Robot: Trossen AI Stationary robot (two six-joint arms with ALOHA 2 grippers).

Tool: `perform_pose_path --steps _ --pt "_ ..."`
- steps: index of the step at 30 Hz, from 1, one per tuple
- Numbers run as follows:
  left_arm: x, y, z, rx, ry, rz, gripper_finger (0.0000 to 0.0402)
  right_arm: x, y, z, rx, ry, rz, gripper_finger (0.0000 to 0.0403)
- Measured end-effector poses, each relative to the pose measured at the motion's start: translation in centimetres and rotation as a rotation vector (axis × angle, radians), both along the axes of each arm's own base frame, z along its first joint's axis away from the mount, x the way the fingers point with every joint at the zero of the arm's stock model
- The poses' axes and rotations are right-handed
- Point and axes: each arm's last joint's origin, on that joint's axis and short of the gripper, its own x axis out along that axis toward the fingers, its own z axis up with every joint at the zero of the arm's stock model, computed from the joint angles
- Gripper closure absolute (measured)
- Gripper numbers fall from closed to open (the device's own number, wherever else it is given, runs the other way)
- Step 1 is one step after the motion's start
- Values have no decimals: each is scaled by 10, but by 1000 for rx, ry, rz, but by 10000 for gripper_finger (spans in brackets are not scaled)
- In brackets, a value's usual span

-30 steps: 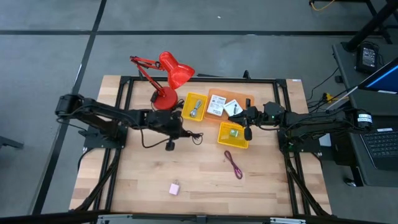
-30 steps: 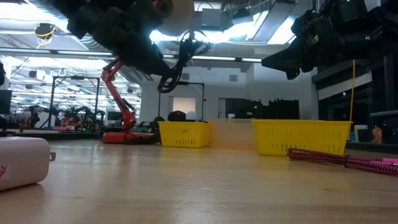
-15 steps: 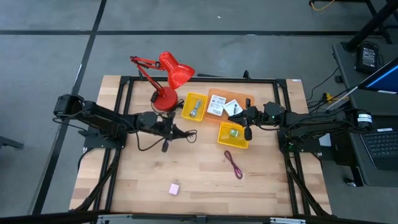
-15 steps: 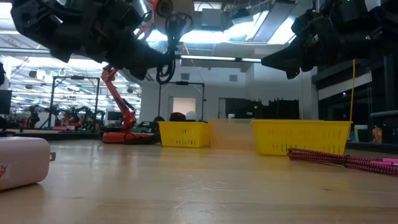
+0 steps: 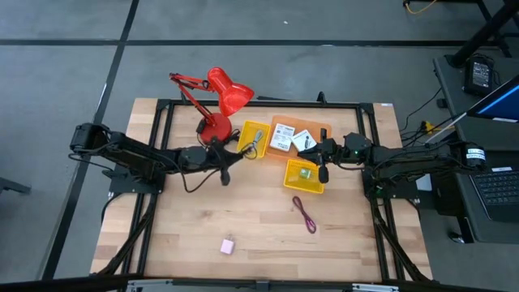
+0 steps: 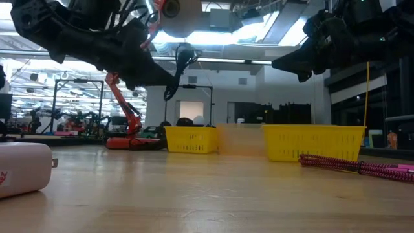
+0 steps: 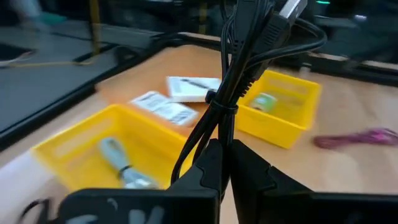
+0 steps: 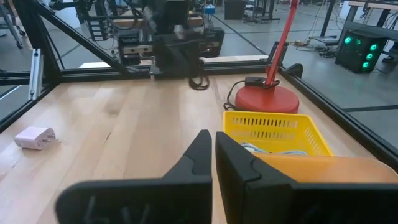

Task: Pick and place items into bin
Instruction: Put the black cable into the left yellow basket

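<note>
**Left gripper holds cable above the table**

Nearest us in the low view lies the pink block (image 6: 24, 167), alone on the front of the table (image 5: 186, 231). Farther in rests the maroon cord (image 5: 305, 214), just before the right yellow bin (image 5: 304, 176), which holds a green block (image 5: 306, 172). Our left gripper (image 7: 219, 163) is clamped tight on the black cable (image 7: 239, 81), lifted clear of the wood beside the left bin (image 5: 253, 140) where the grey cable (image 7: 118, 160) lies. Two white cards (image 5: 290, 137) sit in the orange tray (image 5: 324, 130). Our right gripper (image 8: 213, 152) hangs pressed together and empty over the right bin. Farthest stands the red lamp (image 5: 216, 101).
</note>
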Motion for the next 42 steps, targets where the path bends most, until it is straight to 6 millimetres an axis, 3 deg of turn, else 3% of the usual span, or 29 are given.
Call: perform_pose_path --steps 11,16,23,32,42 --pt "-3 7 -3 -79 -7 240 392 0 0 0 0 0 0 397" --pt "3 14 1 -135 87 320 394 0 0 0 0 0 -1 397" --pt "23 31 11 -169 244 397 393 0 0 0 2 -3 -1 397" --pt "59 65 2 -223 315 395 392 0 0 2 -2 -20 -2 397" --pt "77 88 11 -333 404 456 391 0 0 2 -3 -21 -1 397"
